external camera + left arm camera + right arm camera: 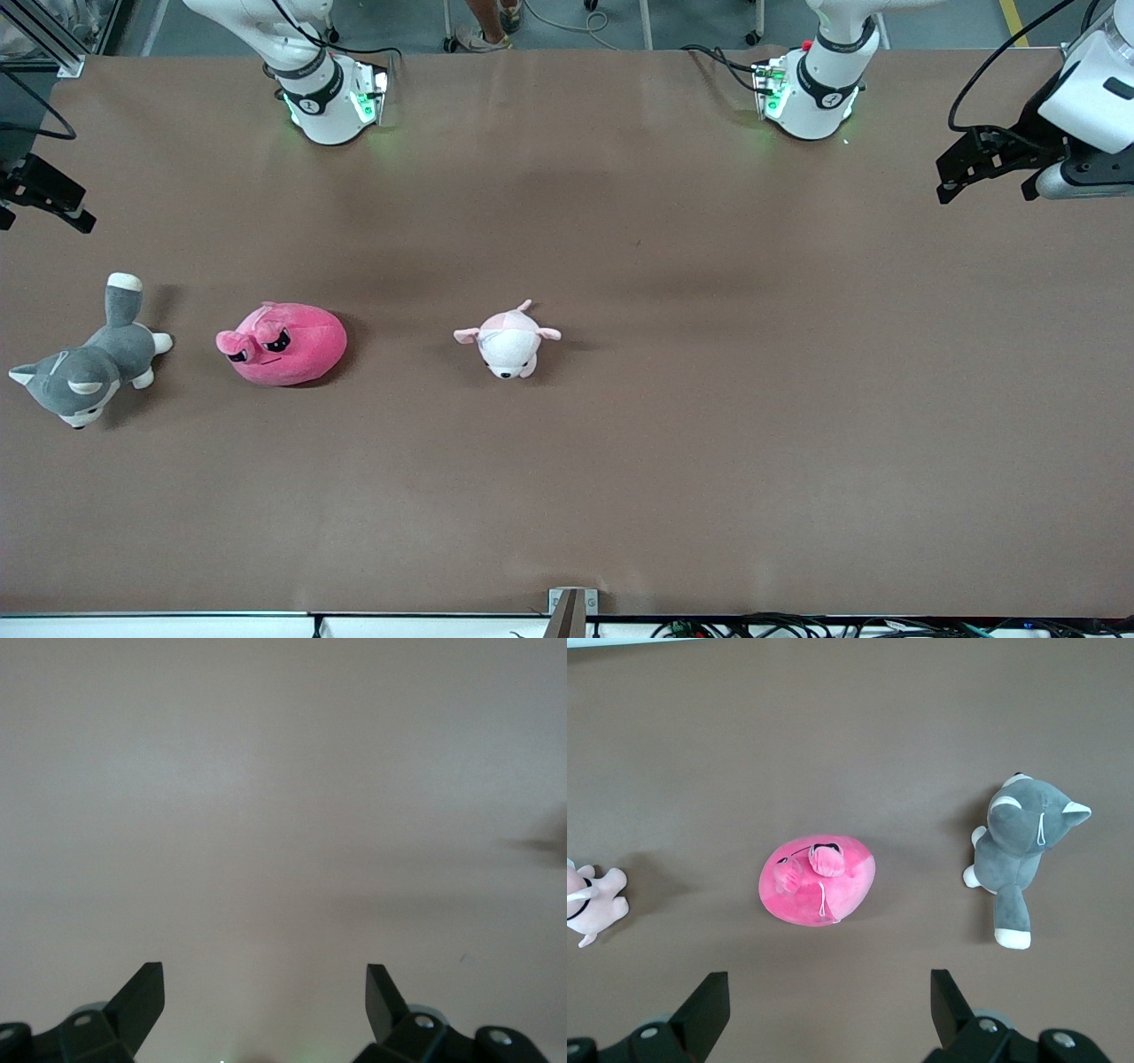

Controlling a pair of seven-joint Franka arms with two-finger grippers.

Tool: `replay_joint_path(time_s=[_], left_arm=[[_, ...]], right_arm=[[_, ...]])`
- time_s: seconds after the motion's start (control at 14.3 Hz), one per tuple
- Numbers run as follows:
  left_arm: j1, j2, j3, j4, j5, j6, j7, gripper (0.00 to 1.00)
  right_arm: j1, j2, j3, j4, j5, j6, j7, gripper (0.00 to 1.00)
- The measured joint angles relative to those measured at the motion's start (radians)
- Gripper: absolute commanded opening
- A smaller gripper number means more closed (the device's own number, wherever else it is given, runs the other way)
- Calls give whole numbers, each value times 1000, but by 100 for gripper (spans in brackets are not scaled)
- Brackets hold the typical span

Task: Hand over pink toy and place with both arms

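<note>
Toward the right arm's end of the table (673, 461) lies our pink toy (283, 344), between grey husky plush (89, 368) and pale piglet plush (509, 341) | right tool (824, 1010) above it, fingers apart | left tool (266, 1005) spread over bare table, waiting | stage unclear: either awaiting pickup or already placed.

A robotics lab: two white arm bases (332, 97) with green lights are bolted along one edge of a brown-covered table (709, 399). Cables (797, 627) trail along the table's near edge, and aluminium framing (53, 35) stands just off its corner.
</note>
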Motion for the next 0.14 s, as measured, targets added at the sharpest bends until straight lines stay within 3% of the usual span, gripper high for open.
replay_joint_path(time_s=[0.14], left_arm=[[0, 0, 0, 2, 0, 0, 0, 100]], right_arm=[[0, 0, 0, -12, 0, 3, 0, 100]])
